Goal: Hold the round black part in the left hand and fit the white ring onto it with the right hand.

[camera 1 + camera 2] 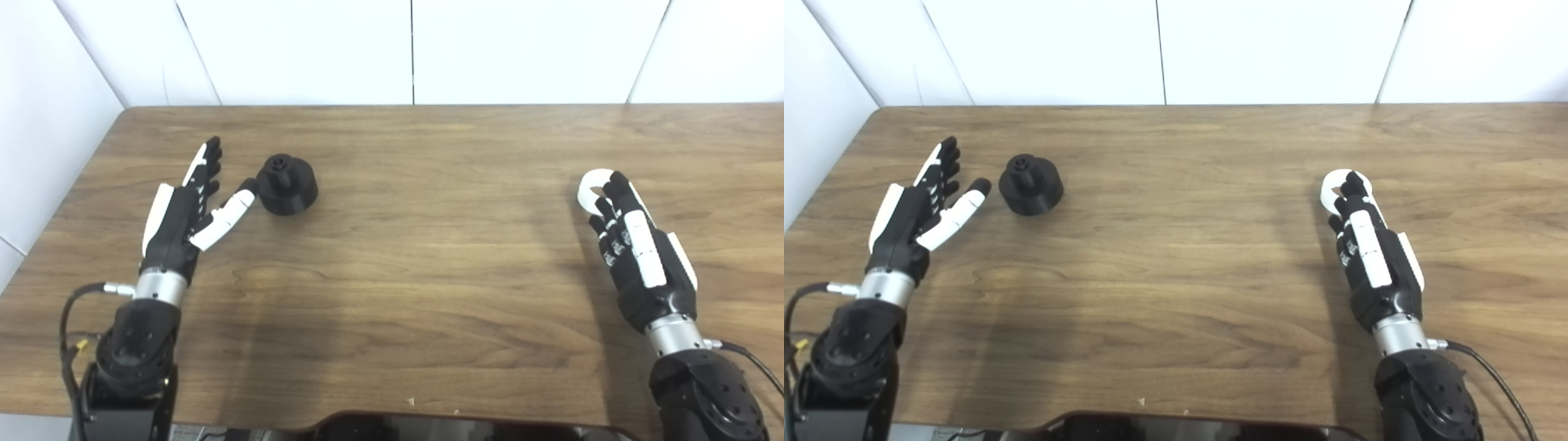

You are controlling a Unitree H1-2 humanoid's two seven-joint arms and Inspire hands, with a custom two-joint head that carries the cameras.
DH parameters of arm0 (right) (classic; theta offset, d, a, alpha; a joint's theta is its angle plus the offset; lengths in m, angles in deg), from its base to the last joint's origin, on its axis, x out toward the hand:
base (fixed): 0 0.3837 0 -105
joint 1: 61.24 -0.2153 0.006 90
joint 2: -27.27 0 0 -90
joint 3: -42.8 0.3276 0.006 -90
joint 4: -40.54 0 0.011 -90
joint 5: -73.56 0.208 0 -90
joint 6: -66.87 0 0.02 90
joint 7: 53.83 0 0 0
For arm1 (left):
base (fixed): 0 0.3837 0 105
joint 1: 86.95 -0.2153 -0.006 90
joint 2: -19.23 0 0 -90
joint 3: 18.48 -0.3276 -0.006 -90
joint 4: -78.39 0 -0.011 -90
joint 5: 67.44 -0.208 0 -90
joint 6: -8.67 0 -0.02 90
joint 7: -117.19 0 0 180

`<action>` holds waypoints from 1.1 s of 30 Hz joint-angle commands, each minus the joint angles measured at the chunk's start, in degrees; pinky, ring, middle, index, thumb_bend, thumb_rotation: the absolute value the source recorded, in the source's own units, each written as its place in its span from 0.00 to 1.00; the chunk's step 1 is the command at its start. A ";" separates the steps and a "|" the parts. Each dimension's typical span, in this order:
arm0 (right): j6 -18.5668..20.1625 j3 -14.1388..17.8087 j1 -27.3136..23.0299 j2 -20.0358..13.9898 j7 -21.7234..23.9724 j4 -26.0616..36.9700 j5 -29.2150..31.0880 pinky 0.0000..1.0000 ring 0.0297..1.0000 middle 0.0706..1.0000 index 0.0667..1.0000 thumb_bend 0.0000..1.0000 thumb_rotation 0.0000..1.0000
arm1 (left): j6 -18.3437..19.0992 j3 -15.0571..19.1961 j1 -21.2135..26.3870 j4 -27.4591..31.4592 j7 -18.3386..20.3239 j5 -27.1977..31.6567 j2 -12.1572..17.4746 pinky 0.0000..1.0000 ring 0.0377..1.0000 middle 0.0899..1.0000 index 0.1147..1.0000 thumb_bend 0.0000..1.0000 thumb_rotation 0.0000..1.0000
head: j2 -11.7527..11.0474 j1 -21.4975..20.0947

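The round black part (pixel 286 185), a squat cylinder with a small knob on top, stands on the table at the left. My left hand (pixel 184 211) is raised just left of it, open, fingers spread; the thumb tip points toward the part's side. The white ring (pixel 591 184) lies at the right on the table. My right hand (pixel 637 245) covers the ring's near and right side. Its thumb is behind the fingertips and its open fingers reach out above the ring. They do not grip the ring.
The wooden table (pixel 429 275) ends at white wall panels (pixel 410 49) at the back and left. A dark rounded object (pixel 459 429) sits at the front edge, bottom centre. Cables run from both wrists.
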 commanded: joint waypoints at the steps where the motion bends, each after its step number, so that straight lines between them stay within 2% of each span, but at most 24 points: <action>1: -2.38 -0.31 -1.49 0.83 -0.05 0.58 -0.16 1.00 1.00 0.98 0.95 0.57 0.71 | 0.28 0.29 3.09 0.09 0.82 -1.89 3.47 0.93 1.00 1.00 0.99 0.77 0.47 | -0.05 0.11; 6: -2.73 -0.44 -1.69 1.55 -0.32 -0.15 -0.61 1.00 0.99 0.98 0.95 0.60 0.70 | -0.30 -1.32 5.81 -3.63 3.31 -4.58 8.23 0.96 1.00 1.00 0.99 0.83 0.40 | -0.52 0.16; 13: -3.47 -0.90 -1.50 2.84 -1.26 -0.40 -2.03 1.00 0.99 0.97 0.94 0.62 0.70 | -0.83 -5.81 9.66 -10.03 6.52 -11.40 14.91 0.94 1.00 1.00 0.99 0.87 0.44 | -1.17 -0.44; 15: -3.62 -0.95 -1.28 2.98 -1.36 -0.37 -2.22 1.00 0.99 0.97 0.94 0.62 0.71 | -0.82 -7.05 10.78 -11.73 7.89 -12.40 16.43 0.93 1.00 1.00 0.99 0.89 0.43 | -1.31 -0.38; 17: -3.65 -0.99 -1.19 3.06 -1.50 -0.37 -2.57 1.00 0.99 0.97 0.94 0.63 0.71 | -1.52 -8.05 11.62 -13.10 8.86 -13.37 17.52 0.93 1.00 1.00 0.98 0.91 0.43 | -1.43 -0.33; 21: -3.70 -1.09 -1.14 3.14 -1.66 -0.34 -2.88 1.00 0.99 0.97 0.94 0.63 0.72 | -5.34 -11.11 13.36 -16.31 10.54 -16.24 20.32 0.89 1.00 1.00 0.96 0.97 0.45 | -1.87 -0.35; 25: -4.63 -1.13 -1.04 3.29 -1.79 -0.54 -3.20 1.00 0.98 0.97 0.95 0.63 0.73 | -6.72 -13.46 15.28 -18.22 12.20 -18.65 21.81 0.89 1.00 1.00 0.94 1.00 0.44 | -1.92 -0.36; 30: -5.08 -1.14 -0.87 3.61 -2.06 -0.68 -3.08 1.00 0.98 0.97 0.94 0.62 0.73 | -7.24 -14.58 16.76 -19.76 12.79 -20.71 21.64 0.89 1.00 0.99 0.92 1.00 0.42 | -2.04 -0.18; 33: -5.03 -1.24 -0.78 3.74 -2.12 -0.85 -3.09 1.00 0.98 0.97 0.94 0.64 0.73 | -9.12 -15.48 17.24 -21.00 12.45 -22.80 21.96 0.88 1.00 0.99 0.91 1.00 0.42 | -2.15 -0.10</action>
